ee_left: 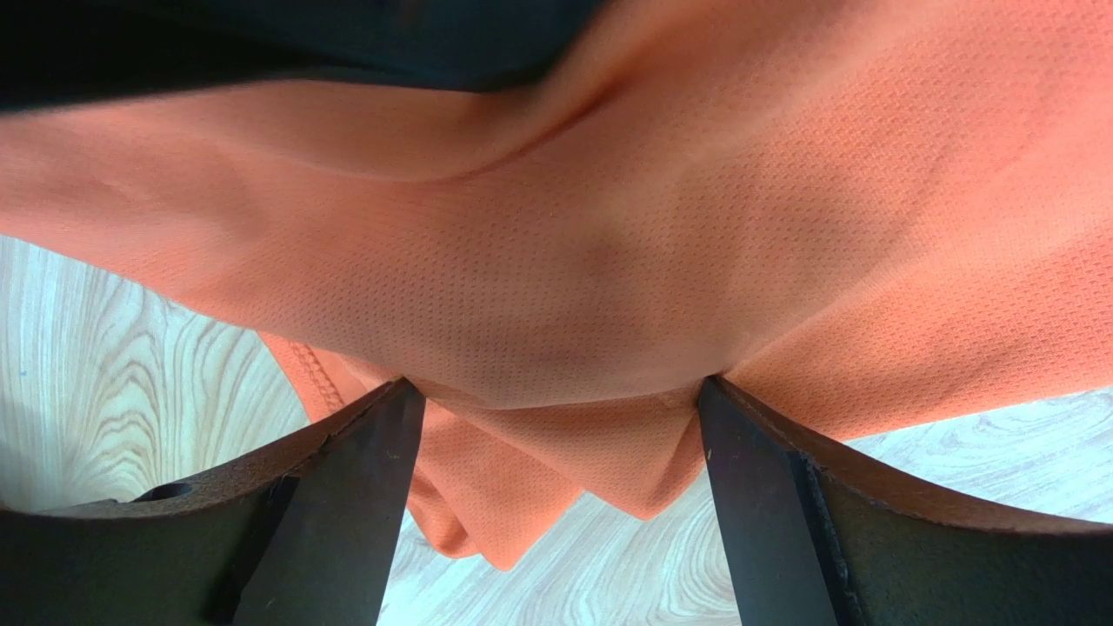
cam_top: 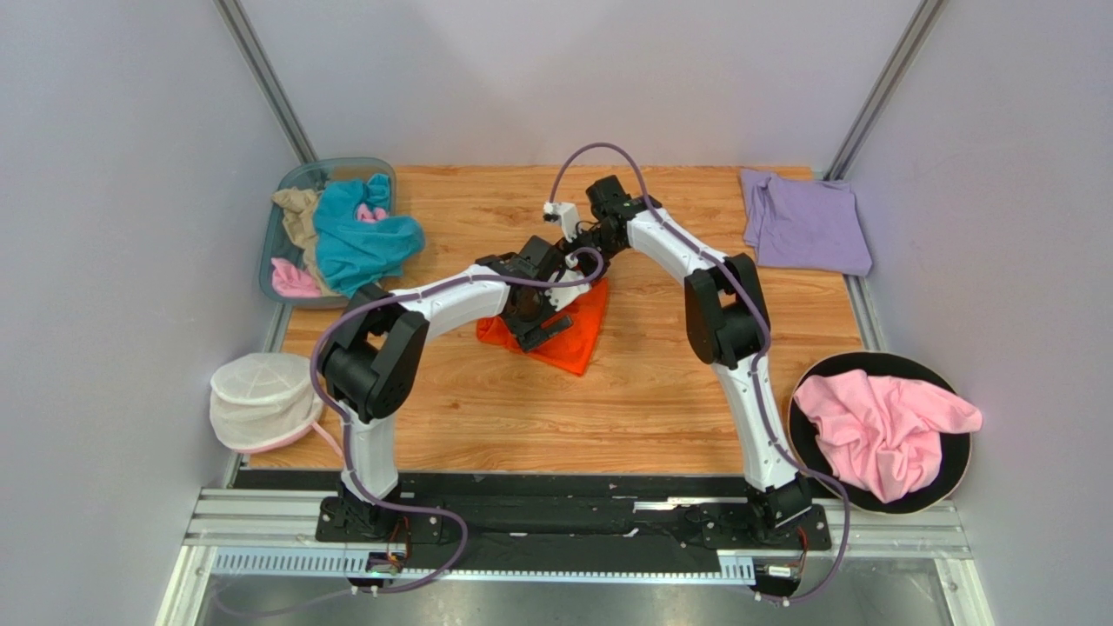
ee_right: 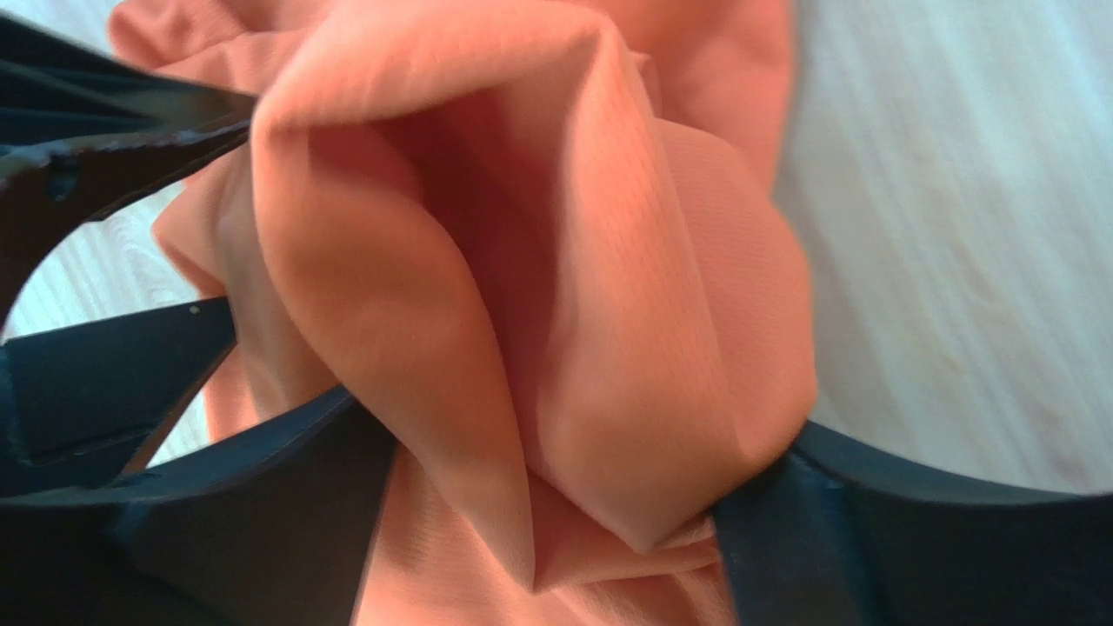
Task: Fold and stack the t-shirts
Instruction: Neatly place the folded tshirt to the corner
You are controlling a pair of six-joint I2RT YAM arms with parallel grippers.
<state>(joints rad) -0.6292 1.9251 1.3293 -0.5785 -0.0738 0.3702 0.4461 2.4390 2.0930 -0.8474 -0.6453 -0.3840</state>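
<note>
End effectors (ee_left: 555, 386) (ee_right: 575, 424) wide around orange t-shirt (ee_left: 653, 222)

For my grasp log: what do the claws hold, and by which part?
Nothing clamped yet: both the left claw and right claw stand open around bunched folds of the bright orange cloth t-shirt.

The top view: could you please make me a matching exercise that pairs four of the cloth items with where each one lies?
Items:
1. orange t-shirt
2. lavender t-shirt
3. teal t-shirt
4. white mesh pouch

Places:
A. in the bin, far left
B. at the near left edge
C. middle of the table
D. far right corner, lying flat

Pairs: 1-C; 2-D; 3-A; 4-B
</note>
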